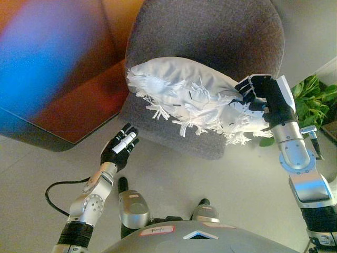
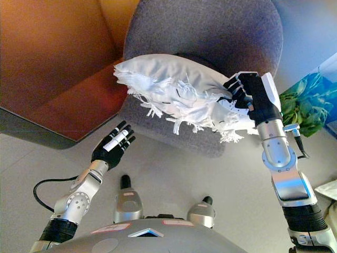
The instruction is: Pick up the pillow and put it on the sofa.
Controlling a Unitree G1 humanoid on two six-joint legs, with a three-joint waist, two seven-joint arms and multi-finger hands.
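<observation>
A white pillow (image 1: 184, 95) with frayed tassels and small black marks lies across the seat of a grey upholstered chair (image 1: 210, 31). My right hand (image 1: 258, 95) is at the pillow's right end with its fingers curled into the cloth. My left hand (image 1: 120, 146) is open and empty, below and left of the pillow, just off the seat's front edge and apart from it. The pillow's far side rests against the chair's backrest.
An orange-brown sofa (image 2: 58, 68) stands to the left of the grey chair. A green leafy plant (image 1: 316, 100) is at the right behind my right arm. The floor (image 1: 174, 179) before the chair is pale grey.
</observation>
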